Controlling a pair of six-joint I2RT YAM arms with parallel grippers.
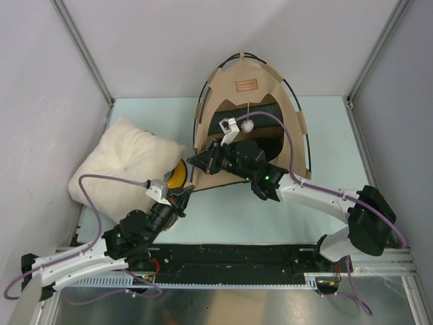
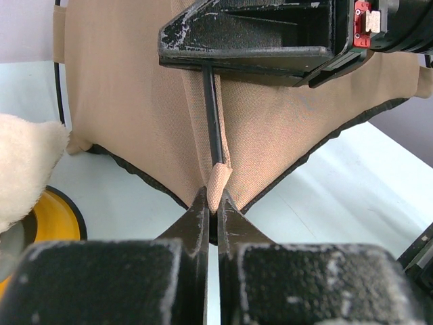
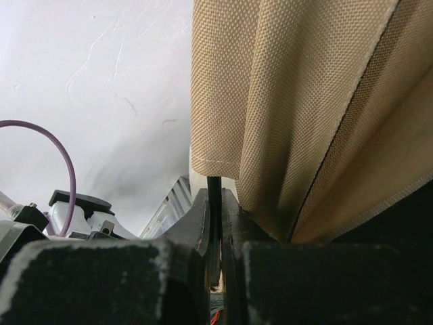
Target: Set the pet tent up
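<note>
Pet tent (image 1: 250, 84) stands at 12 o'clock on desk (image 1: 331, 145). Left gripper (image 2: 215, 206) clamped on beige corner tab (image 2: 218, 177); right gripper (image 3: 215, 203) pinching black pole (image 2: 211, 115). Hold tab taut, steer pole tip straight toward 6 into it, no twisting.

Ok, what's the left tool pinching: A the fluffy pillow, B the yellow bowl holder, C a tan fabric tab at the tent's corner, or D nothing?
C: the left tool is shut on the tan tab at the pet tent corner, where the black pole ends.
</note>
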